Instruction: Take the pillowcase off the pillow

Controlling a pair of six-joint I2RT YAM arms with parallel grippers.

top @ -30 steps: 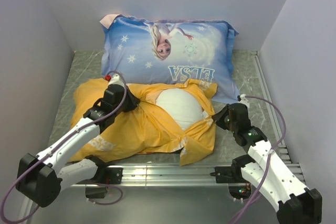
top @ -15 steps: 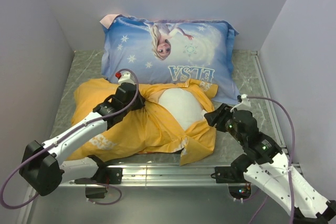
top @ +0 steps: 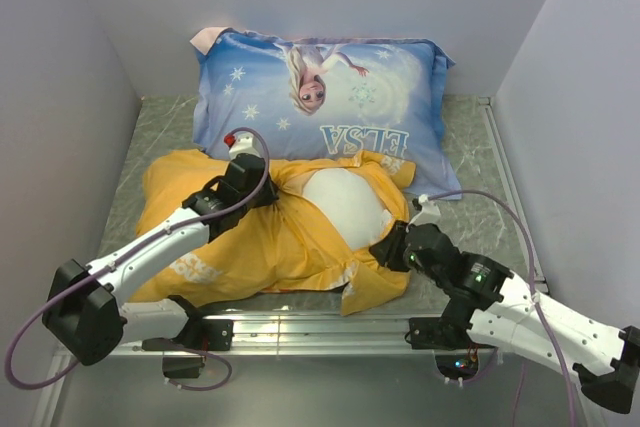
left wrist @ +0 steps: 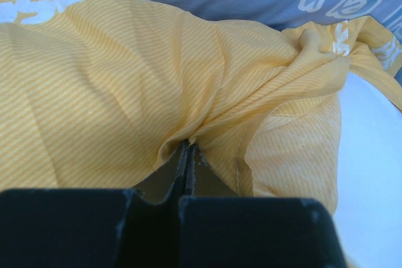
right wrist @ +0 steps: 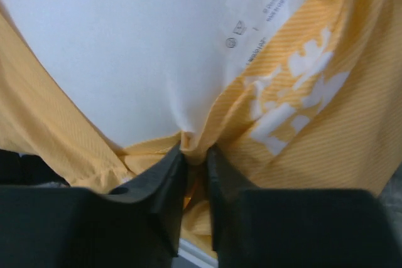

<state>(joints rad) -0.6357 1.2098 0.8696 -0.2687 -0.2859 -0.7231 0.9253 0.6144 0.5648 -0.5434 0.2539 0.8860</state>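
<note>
The yellow-orange pillowcase (top: 250, 242) lies on the table, open on top, with the white pillow (top: 345, 202) bulging out of the opening. My left gripper (top: 268, 190) is at the opening's left rim, shut on a bunched fold of the pillowcase (left wrist: 94, 80); in the left wrist view (left wrist: 188, 145) its jaws are pressed together and the pillow (left wrist: 370, 155) shows at the right. My right gripper (top: 392, 244) is at the pillow's near right edge. In the right wrist view (right wrist: 195, 147) it is closing on a pinch of the white pillow (right wrist: 125, 48) where the case's lettered edge (right wrist: 295, 98) meets it.
The blue Elsa-printed pillow (top: 320, 97) lies behind, touching the pillowcase's far edge. Grey walls close in on the left, back and right. A metal rail (top: 320, 327) runs along the table's near edge. The pillow's care tag (right wrist: 264, 14) lies above the right jaws.
My right arm has swung left, bringing its gripper from beside the pillowcase onto the pillow's near right edge. My left gripper has shifted a little to the right along the case.
</note>
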